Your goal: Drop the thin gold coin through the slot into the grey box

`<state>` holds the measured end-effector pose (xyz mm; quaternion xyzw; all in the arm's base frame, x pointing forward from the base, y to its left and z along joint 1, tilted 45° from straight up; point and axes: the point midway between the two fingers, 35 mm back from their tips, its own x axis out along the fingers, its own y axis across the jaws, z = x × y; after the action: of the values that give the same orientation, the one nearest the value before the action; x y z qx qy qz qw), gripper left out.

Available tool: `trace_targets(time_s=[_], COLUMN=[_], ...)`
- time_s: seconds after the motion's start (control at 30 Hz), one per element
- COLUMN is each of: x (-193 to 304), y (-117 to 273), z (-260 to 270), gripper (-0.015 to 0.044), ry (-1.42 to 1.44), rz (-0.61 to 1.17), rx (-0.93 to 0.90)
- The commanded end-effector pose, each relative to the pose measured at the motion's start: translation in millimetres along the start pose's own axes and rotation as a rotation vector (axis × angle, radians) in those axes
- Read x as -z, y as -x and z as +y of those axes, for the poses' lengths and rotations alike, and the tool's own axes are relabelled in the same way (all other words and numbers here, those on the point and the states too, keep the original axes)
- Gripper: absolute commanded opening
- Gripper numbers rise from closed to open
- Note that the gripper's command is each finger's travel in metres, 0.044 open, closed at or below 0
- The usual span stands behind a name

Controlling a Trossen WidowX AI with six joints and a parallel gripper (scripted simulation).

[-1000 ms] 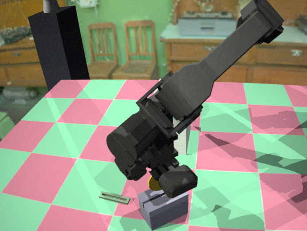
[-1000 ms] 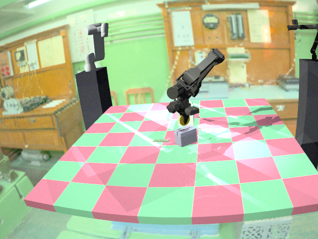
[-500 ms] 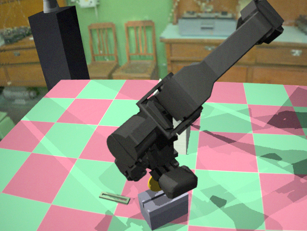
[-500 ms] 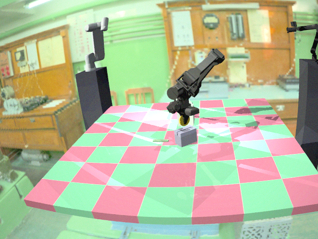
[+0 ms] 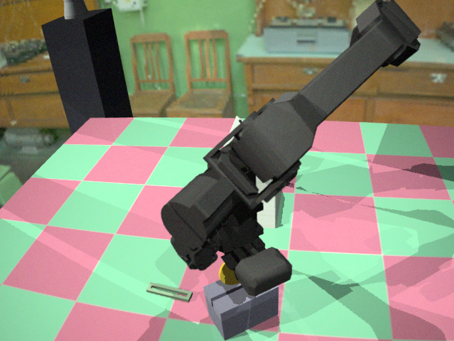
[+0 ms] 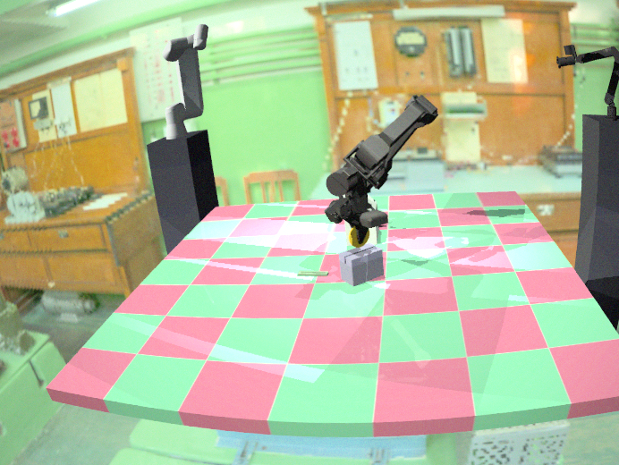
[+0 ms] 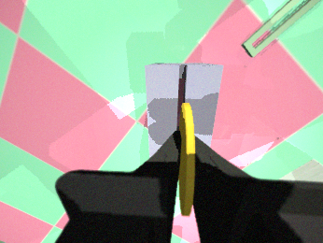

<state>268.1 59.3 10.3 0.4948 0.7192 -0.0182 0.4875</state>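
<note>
The gold coin (image 5: 227,274) (image 6: 358,237) (image 7: 188,135) is held on edge between the fingertips of my gripper (image 6: 360,231) (image 7: 181,135), which is shut on it. The coin hangs just above the lid of the grey box (image 5: 249,311) (image 6: 362,268) (image 7: 161,84). In the wrist view the coin is nearly in line with the slot (image 7: 182,86), its far end at the slot's right side, and it hides the slot's near part. The coin's height over the lid is hard to tell. The shallow holder (image 5: 168,296) (image 6: 313,273) (image 7: 252,50) is empty, left of the box in the top and exterior views.
A whitish block (image 5: 269,216) (image 6: 371,234) stands behind the box, partly hidden by the arm. A dark pedestal (image 5: 79,65) (image 6: 182,184) with another arm stands beyond the table's back left. Another dark pedestal (image 6: 597,199) is at the right.
</note>
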Motion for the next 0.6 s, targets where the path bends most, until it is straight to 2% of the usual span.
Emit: trace_targets(time_s=[0.0, 0.57], x=[1.6, 1.1], y=[-2.8, -11.6], z=[-1.7, -0.9], gripper=[0.0, 0.0], ry=[-0.006, -0.005], rz=[0.005, 0.005], rx=[-0.001, -0.001])
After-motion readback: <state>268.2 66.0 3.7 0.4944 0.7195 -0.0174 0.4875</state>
